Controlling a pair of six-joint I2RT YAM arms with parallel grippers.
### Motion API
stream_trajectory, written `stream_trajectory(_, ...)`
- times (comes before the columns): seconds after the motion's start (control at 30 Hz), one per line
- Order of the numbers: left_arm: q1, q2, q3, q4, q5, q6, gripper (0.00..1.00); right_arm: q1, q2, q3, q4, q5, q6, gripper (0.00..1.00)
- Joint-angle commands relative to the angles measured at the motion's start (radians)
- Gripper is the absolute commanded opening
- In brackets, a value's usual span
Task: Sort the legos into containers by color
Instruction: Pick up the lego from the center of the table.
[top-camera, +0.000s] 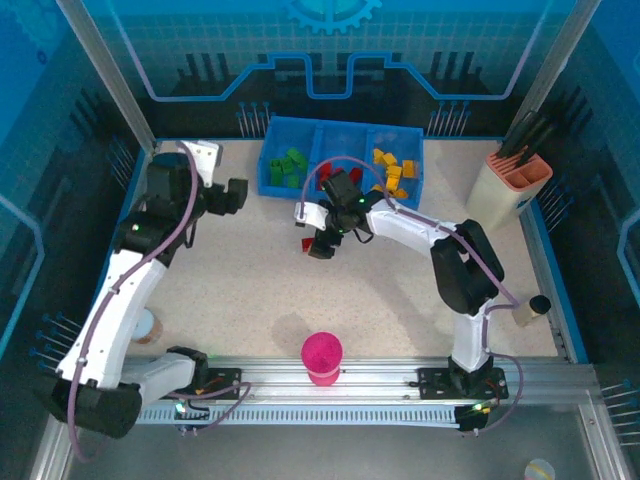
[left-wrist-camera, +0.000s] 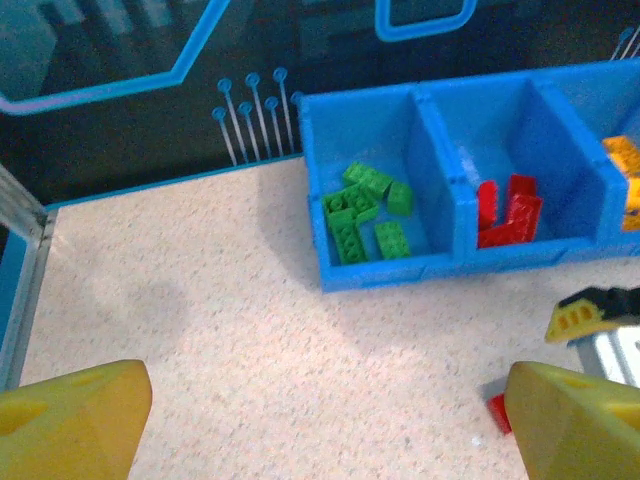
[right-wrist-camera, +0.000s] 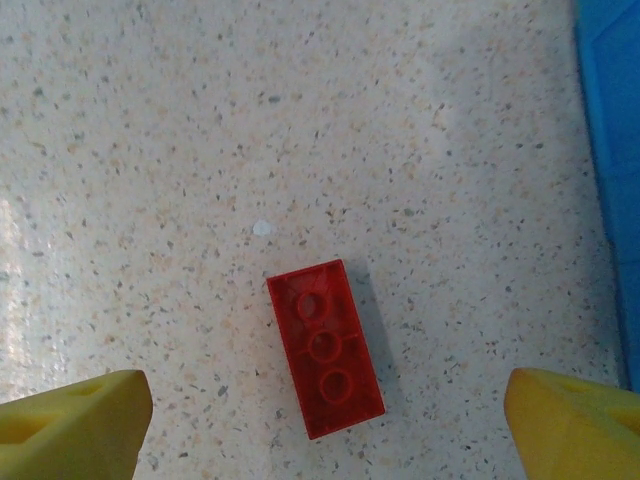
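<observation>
Lego brick (right-wrist-camera: 325, 348), red and rectangular, is seen lying flat and alone on the speckled table (top-camera: 250, 290), hollow side up with three round tubes showing. It is placed around the table's middle, a little toward the far edge, near the front wall of the blue tray (top-camera: 300, 122) but not touching it. The right gripper (top-camera: 322, 245) is held directly over the brick, its yellow fingers (right-wrist-camera: 70, 425) spread wide on either side, with nothing gripped between them.

The tray is set against the table's far edge and is divided into three compartments. Green bricks (left-wrist-camera: 365, 210) are piled in the left one, red bricks (left-wrist-camera: 510, 210) in the middle one, and yellow bricks (top-camera: 392, 172) in the right one.

The left gripper (left-wrist-camera: 320, 425) is raised over the far left part of the table, pointed toward the tray, fingers apart and empty.

A magenta cup (top-camera: 322, 358) is stood at the near edge, and a beige-and-pink utensil holder (top-camera: 510, 185) near the far right corner.
</observation>
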Motion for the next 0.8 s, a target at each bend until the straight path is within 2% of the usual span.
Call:
stream_trajectory(0.0,0.023,-0.053,-0.068,0.023,-0.013,0.041,0.94,-0.005,0.050,0.064,-0.075,0.019,-0.083,0.92)
stream_trajectory(0.37,0.050,-0.068,-0.154,0.051,-0.010,0.070,0.99,0.006,0.182,0.176,-0.149,0.072,-0.128,0.91)
stream_trajectory(0.6,0.050,-0.080,-0.181,0.072,-0.018,0.078,0.99,0.010,0.252,0.205,-0.157,0.096,-0.122,0.82)
stream_trajectory(0.77,0.052,-0.072,-0.186,0.085,-0.018,0.079,0.99,0.014,0.293,0.234,-0.168,0.103,-0.116,0.70)
